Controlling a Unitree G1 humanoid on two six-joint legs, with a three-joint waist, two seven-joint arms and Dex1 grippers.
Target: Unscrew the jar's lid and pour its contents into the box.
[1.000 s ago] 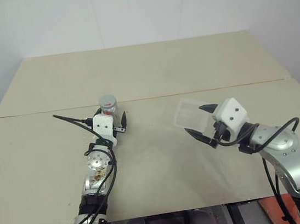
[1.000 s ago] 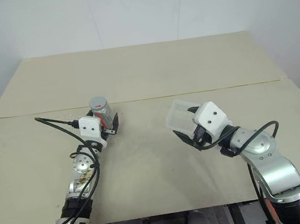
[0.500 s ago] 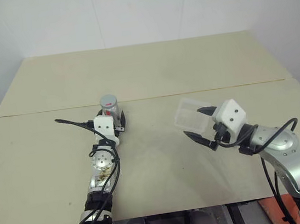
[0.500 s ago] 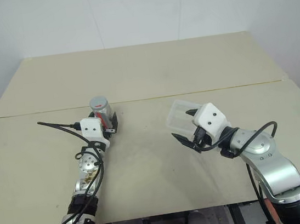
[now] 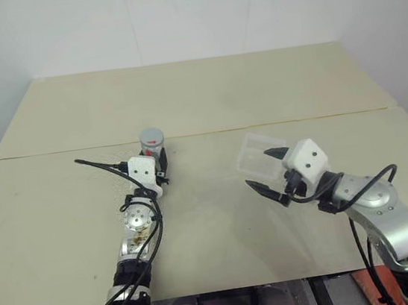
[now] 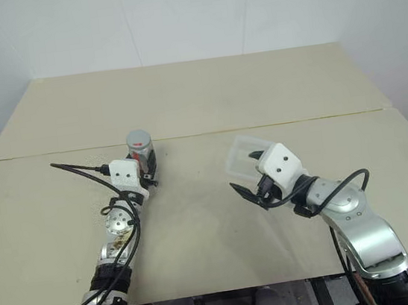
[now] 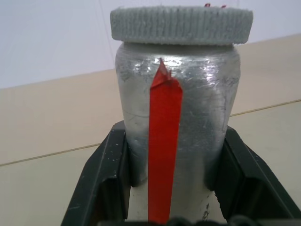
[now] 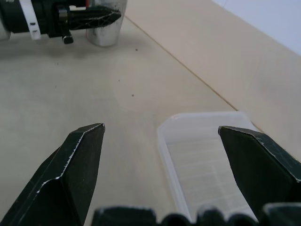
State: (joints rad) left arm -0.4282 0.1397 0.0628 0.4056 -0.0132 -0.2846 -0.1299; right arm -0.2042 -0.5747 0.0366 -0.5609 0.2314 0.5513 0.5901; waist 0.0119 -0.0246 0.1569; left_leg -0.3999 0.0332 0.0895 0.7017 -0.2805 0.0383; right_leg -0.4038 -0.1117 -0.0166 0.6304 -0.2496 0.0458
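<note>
The silvery jar (image 7: 188, 117) with a red stripe stands upright on the table, left of centre, its flat grey lid (image 7: 181, 24) on top. My left gripper (image 5: 157, 158) is shut on the jar, one black finger pressed against each side of its lower body. The contents are hidden inside the jar. The clear box (image 8: 202, 160) lies flat on the table to the right of centre. My right gripper (image 5: 260, 167) hovers open at the box's near edge, with nothing between its fingers (image 8: 80, 160).
The beige table is two boards joined by a seam (image 5: 275, 122) that runs just behind the jar and the box. A black cable (image 5: 100, 166) loops out to the left of my left wrist. A white wall stands behind the table.
My left gripper's fingers have closed from wide open onto the jar's sides. The right gripper stays open by the box.
</note>
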